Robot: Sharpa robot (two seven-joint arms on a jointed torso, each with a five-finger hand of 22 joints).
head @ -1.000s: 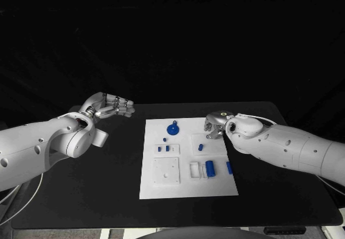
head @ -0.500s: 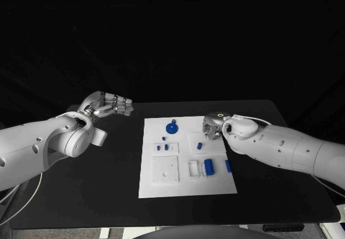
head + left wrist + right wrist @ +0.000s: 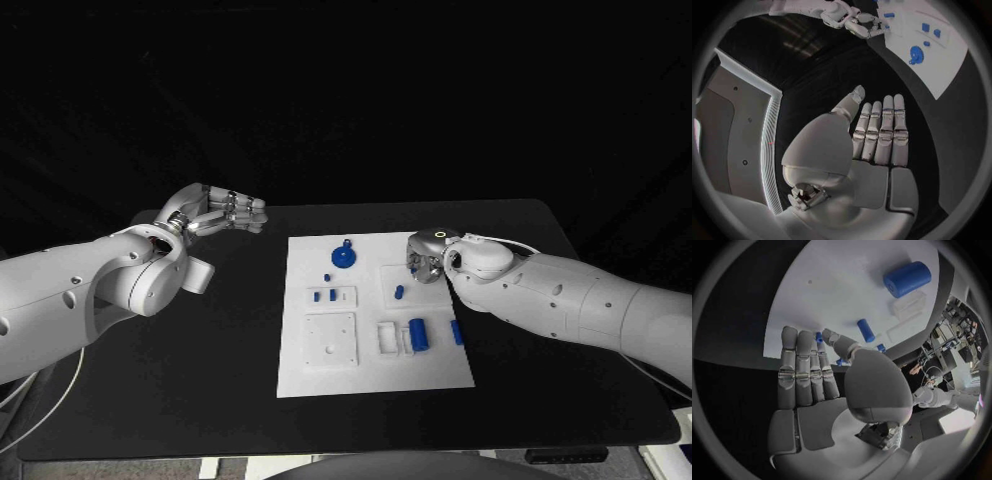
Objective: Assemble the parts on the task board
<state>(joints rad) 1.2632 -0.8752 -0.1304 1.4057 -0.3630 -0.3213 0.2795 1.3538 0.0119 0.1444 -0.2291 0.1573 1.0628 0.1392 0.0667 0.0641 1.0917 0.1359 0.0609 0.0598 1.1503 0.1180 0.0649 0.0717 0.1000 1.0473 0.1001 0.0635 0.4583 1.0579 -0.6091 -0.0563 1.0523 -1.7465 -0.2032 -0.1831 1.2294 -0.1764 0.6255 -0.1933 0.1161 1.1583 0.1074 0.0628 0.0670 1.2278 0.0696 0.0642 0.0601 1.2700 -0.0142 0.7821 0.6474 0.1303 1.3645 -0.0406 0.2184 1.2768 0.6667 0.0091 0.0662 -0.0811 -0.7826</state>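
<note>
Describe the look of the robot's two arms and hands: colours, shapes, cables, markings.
Both arms are smooth, rounded white shells. The left hand and right hand are silver metal with segmented fingers. A small lit ring marks the right wrist, and thin pale cables trail by both arms.

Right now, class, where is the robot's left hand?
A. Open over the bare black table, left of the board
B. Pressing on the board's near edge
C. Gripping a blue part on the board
A: the left hand holds nothing, off the task board.
</note>
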